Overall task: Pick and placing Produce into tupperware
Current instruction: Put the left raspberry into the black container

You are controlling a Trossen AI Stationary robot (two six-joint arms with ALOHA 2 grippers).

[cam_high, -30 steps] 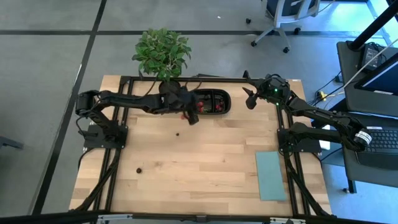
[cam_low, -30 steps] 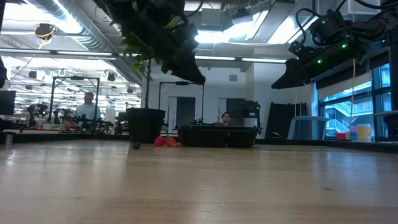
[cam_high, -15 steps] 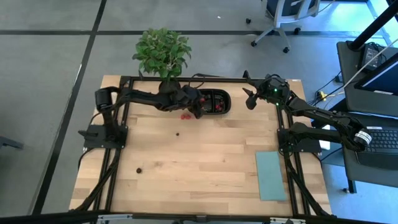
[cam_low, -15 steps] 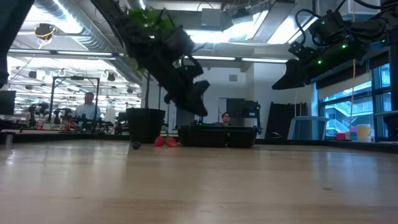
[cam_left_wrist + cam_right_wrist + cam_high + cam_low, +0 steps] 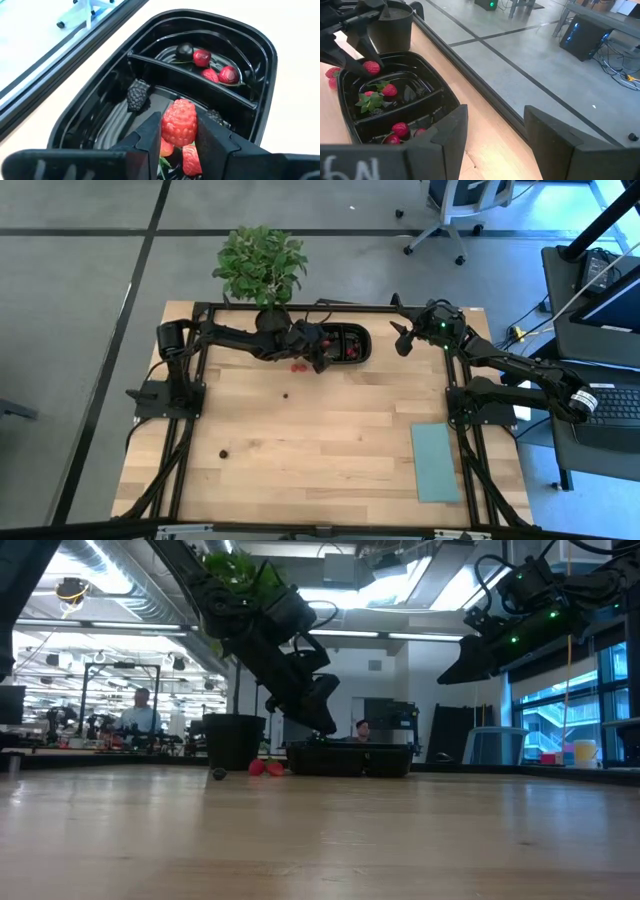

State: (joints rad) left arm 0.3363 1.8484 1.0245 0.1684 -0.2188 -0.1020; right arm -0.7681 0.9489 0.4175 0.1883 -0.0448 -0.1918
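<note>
The black two-compartment tray (image 5: 367,345) sits at the table's back edge, right of the plant pot. My left gripper (image 5: 322,353) hangs over the tray's left end, shut on a red raspberry (image 5: 179,120), held just above the larger compartment (image 5: 100,130). That compartment holds a blackberry (image 5: 137,95) and strawberries (image 5: 186,156); the smaller one holds red cherries (image 5: 228,74) and a dark one (image 5: 184,50). Two red berries (image 5: 298,365) lie on the wood beside the tray. My right gripper (image 5: 400,336) is open and empty, raised to the right of the tray.
A leafy potted plant (image 5: 260,268) stands at the back, just left of the tray. Two loose dark berries (image 5: 285,393) (image 5: 222,452) lie on the wood. A pale teal rectangle (image 5: 436,462) lies at the front right. People show in the room behind (image 5: 140,710).
My left gripper has come down lower. The right arm has not moved.
</note>
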